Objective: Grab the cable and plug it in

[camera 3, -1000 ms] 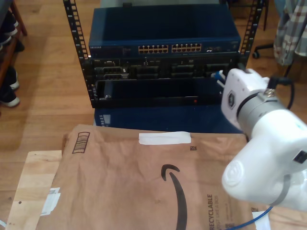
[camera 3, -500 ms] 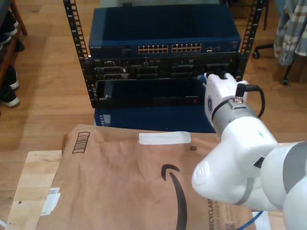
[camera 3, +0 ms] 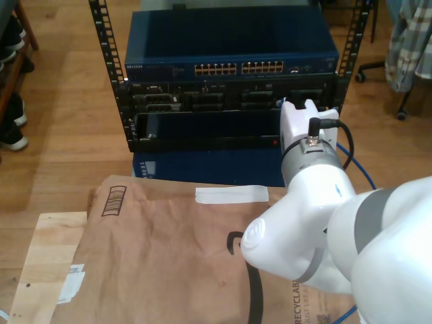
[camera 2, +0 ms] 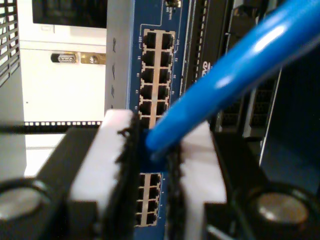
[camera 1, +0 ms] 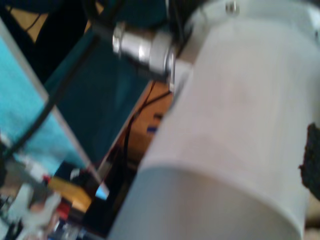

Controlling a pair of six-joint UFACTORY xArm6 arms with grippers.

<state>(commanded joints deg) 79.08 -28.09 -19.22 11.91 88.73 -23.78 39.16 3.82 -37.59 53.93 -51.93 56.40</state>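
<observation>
The cable (camera 2: 235, 70) is bright blue and runs slanting out from between the white pads (camera 2: 107, 150) of my second gripper (camera 2: 152, 150), which is shut on it. Straight ahead of the jaws is the blue switch's block of network ports (camera 2: 155, 65). In the exterior view my second gripper (camera 3: 297, 106) is at the front of the rack, below the right-hand end of the switch's port row (camera 3: 239, 68). A loop of the cable (camera 3: 358, 165) trails behind the arm on the exterior view's right. The plug is hidden inside the jaws.
The blue switch (camera 3: 229, 40) sits on top of black rack units between perforated rack posts (camera 3: 104, 47). A brown paper mailer (camera 3: 169, 256) lies on a wooden board (camera 3: 40, 263) in front. The first wrist view looks at a blurred white arm link (camera 1: 235, 140) and a metal connector (camera 1: 142, 47).
The second arm has swung towards the exterior view's left and in towards the rack front, carrying the cable with it. Its gripper now stands close to the rack units.
</observation>
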